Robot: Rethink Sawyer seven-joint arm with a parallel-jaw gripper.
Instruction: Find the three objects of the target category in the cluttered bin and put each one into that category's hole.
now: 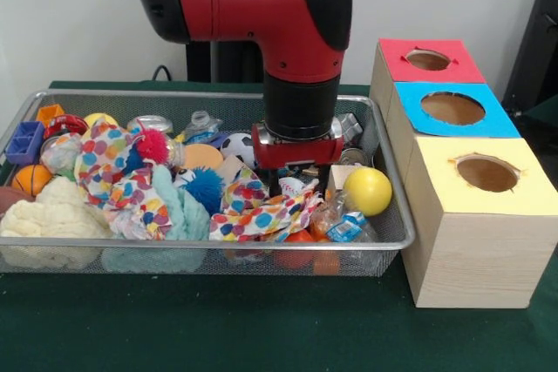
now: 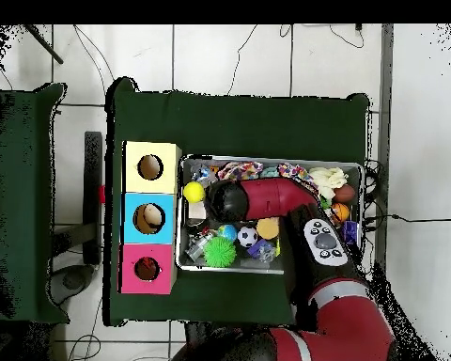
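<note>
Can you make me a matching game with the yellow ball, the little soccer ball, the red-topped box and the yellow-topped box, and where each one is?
Front view.
1. yellow ball
2. soccer ball
3. red-topped box
4. yellow-topped box

A. last box in the row, farthest from the camera
B. in the bin, right end
C. box nearest the camera
D. in the bin, just left of the arm

Pairs: 1-B, 2-D, 3-A, 4-C

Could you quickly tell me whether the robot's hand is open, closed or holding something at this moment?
Hand: open; it is down among the clutter in the wire bin, above a spotted cloth.
</note>
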